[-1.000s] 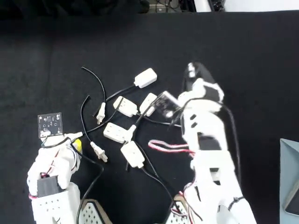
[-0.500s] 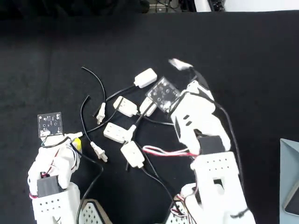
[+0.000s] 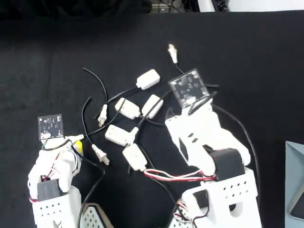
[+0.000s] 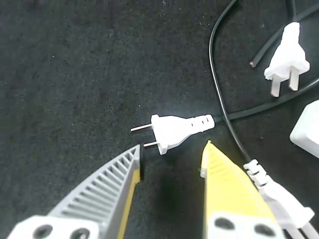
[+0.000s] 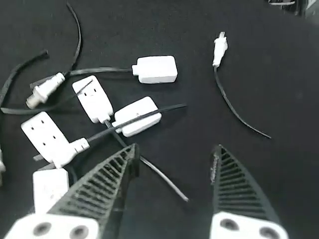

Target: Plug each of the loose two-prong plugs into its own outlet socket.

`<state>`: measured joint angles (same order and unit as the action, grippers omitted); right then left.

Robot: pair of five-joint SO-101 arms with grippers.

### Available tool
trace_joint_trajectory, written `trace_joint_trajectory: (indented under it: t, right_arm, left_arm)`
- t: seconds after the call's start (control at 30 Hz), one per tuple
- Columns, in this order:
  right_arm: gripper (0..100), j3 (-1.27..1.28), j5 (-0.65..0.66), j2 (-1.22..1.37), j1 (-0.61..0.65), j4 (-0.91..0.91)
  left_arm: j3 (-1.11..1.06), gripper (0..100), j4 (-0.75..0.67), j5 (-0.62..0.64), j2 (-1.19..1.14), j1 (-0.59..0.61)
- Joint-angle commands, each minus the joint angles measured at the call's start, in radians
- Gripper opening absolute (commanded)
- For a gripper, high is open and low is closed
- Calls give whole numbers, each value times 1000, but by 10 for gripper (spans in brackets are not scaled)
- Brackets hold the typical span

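Table (image 3: 266,57) is covered with matte black cloth, lightly speckled up close. Beyond its far edge sit dark clutter and cables (image 3: 173,5), with a bright white strip (image 3: 259,4) toward the far right corner. A grey-blue object (image 3: 295,180) overlaps the right edge.

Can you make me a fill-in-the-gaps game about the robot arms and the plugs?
1. The left tool has one grey finger and one ___ finger.
2. The white plug lying just in front of it has ___ metal prongs.
3. The right tool is not shut but ___.
4. The table is ___ in colour.

Missing words: yellow, two, open, black.
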<state>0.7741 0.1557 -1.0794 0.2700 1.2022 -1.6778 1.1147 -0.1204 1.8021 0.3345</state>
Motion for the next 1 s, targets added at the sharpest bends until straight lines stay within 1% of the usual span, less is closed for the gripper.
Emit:
trace_joint_trajectory:
  t: [0.0, 0.1, 0.23, 0.37, 0.47, 0.53, 0.63, 0.8, 0.97]
  right_arm:
    - [230, -58, -117, 64, 3, -64]
    - [230, -74, -183, 211, -43, -150]
    - [230, -163, -276, 458, -117, -247]
    - [230, -311, -454, 693, -164, -285]
    - [233, -437, -597, 862, -198, -282]
    - [234, -510, -666, 972, -218, -281]
    - [234, -608, -718, 1122, -224, -279]
    - [234, -779, -806, 1326, -227, -195]
    - [231, -974, -872, 1492, -292, -97]
  left_arm:
    - [-1, 206, -18, -8, 5, 1]
    - [-1, 206, -18, -8, 5, 1]
    - [-1, 206, -18, -8, 5, 1]
    - [-1, 206, -18, -8, 5, 1]
    - [-1, 206, -18, -8, 5, 1]
    - [-1, 206, -18, -8, 5, 1]
    - [-1, 206, -18, -8, 5, 1]
    - [-1, 206, -18, -8, 5, 4]
    - [-1, 206, -18, -8, 5, 5]
